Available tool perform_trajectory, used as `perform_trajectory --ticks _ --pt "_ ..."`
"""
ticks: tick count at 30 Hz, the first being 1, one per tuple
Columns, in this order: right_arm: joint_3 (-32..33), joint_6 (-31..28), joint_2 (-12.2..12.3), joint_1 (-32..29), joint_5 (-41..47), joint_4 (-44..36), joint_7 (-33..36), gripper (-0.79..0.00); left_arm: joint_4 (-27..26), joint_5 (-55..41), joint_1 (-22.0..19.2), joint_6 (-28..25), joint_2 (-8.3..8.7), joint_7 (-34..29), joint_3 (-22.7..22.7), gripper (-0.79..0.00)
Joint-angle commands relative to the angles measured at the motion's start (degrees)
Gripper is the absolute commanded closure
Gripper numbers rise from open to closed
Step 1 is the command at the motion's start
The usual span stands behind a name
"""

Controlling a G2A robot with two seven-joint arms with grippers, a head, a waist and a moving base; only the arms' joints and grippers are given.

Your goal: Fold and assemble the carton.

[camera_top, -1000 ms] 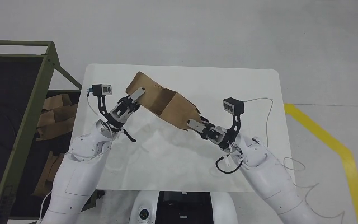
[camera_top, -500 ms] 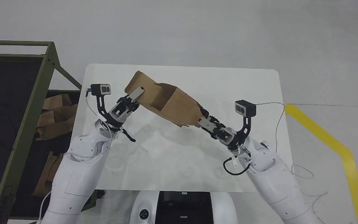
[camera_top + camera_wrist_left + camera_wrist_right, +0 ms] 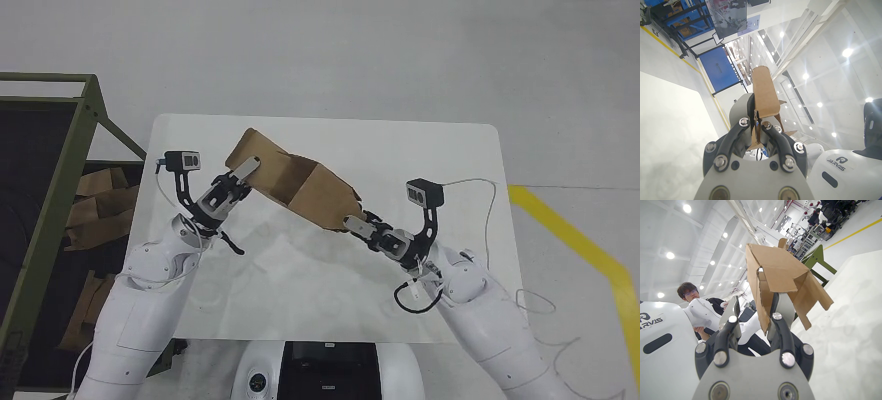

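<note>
Carton (image 3: 300,188) held up over the white table (image 3: 450,160), between both arms.
Left gripper (image 3: 755,121): fingers clamped tight on a flap at the carton's left end. Right gripper (image 3: 756,306): fingers parted, the carton's right-end wall between them, lying against one finger (image 3: 780,306), clear gap to the other.

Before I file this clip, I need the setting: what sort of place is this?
Probably a big industrial robotics workshop: a high white ceiling with rows of lights, a yellow floor line beside the white table under the carton, and a blue pegboard panel beyond.
</note>
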Motion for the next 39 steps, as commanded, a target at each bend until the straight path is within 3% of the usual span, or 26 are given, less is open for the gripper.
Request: perform_trajectory --ticks 1,22,28,37,39 --pt "-0.18 -0.07 -0.1 0.19 -0.28 0.07 -0.43 -0.311 0.01 0.12 -0.06 0.0 -0.02 -0.06 0.11 0.0" --pt "-3.78 -1.24 -1.5 2.16 -0.26 0.87 -3.49 -0.268 0.2 0.28 0.19 -0.16 -0.18 0.12 0.08 0.0" --pt "-4.24 -2.05 -1.75 2.6 0.42 1.25 -3.44 -0.203 0.2 0.36 0.25 -0.2 -0.22 0.16 0.07 0.0" --pt "-3.82 -2.43 -1.78 2.26 0.97 1.35 -3.36 -0.182 0.44 0.25 0.3 -0.48 -0.28 0.33 -0.12 0.0" --pt "-3.76 -2.44 -1.78 2.18 1.06 1.29 -3.25 -0.129 0.45 0.26 0.3 -0.51 -0.3 0.32 -0.13 0.0"
